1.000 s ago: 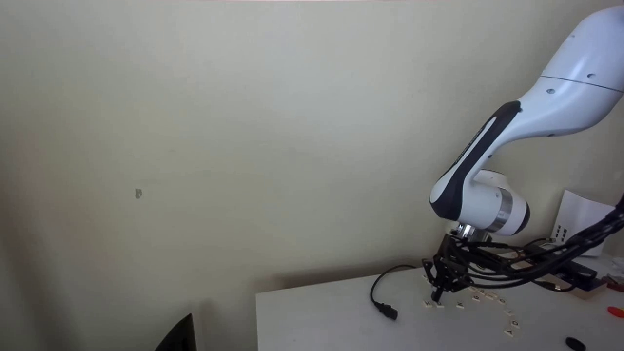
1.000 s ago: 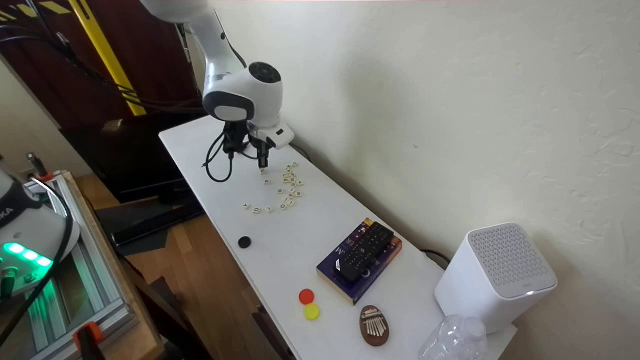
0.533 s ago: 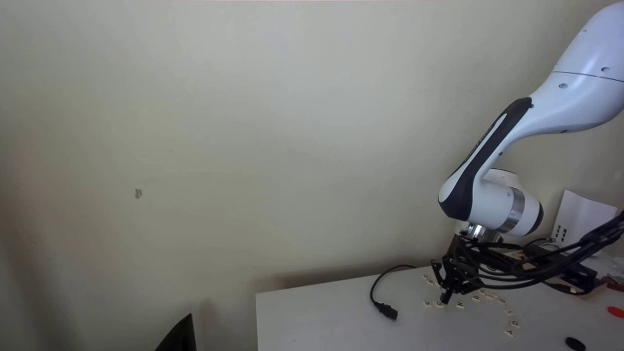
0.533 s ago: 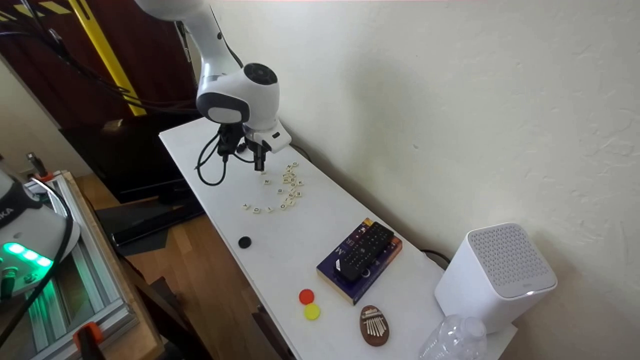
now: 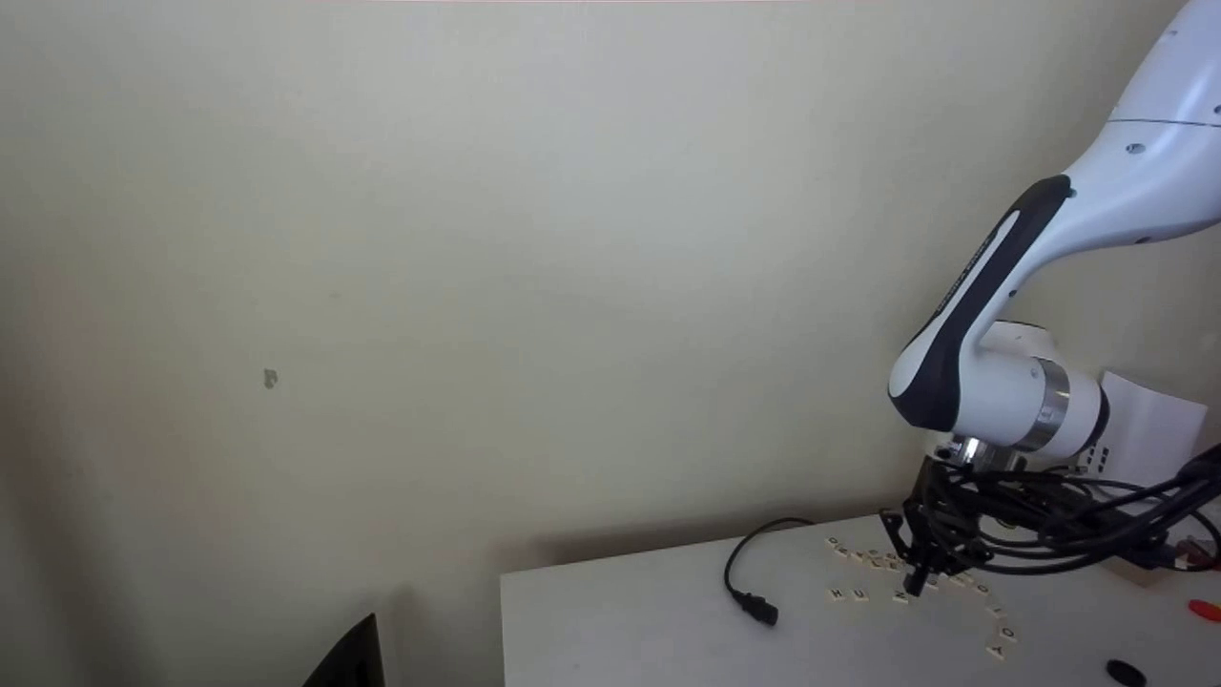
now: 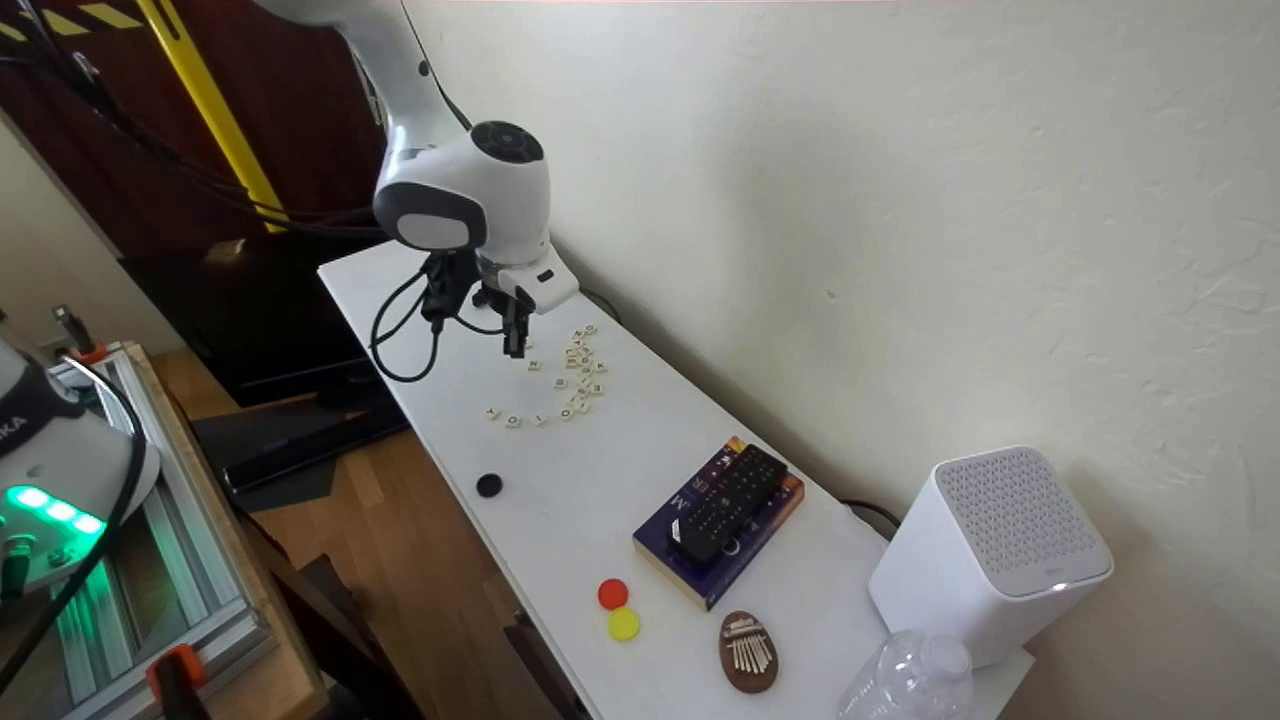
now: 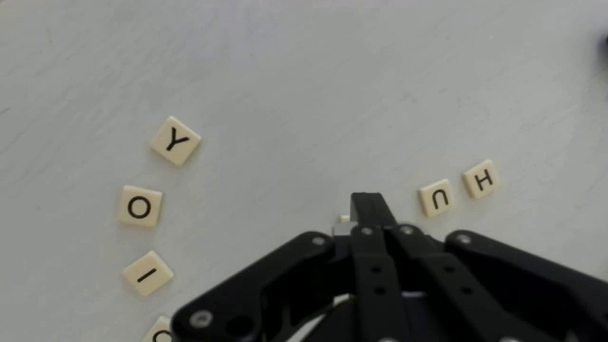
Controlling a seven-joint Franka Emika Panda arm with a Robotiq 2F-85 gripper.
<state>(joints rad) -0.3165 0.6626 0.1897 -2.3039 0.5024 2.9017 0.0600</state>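
Observation:
My black gripper (image 7: 370, 202) is shut, its fingertips pressed together with nothing seen between them. It points down at the white table, low among small cream letter tiles. In the wrist view a U tile (image 7: 436, 198) and an H tile (image 7: 481, 179) lie right of the tips. Just left, a tile edge (image 7: 345, 219) peeks out from behind them. Further left are a Y tile (image 7: 175, 141), an O tile (image 7: 139, 206) and an I tile (image 7: 148, 273). In an exterior view the gripper (image 5: 915, 584) is nearest an N tile (image 5: 900, 597); contact cannot be told.
Several more tiles (image 6: 585, 361) cluster near the wall. A black cable plug (image 5: 756, 609) lies on the table (image 6: 560, 520). Further along are a black disc (image 6: 489, 485), a book (image 6: 655, 540) under a remote (image 6: 735, 495), red and yellow discs, a thumb piano (image 6: 748, 652) and a white box (image 6: 1020, 530).
My gripper has travelled along the row of tiles, from over the U tile to beside the N tile, staying low and shut. The U and H tiles now show fully; no tile visibly moved.

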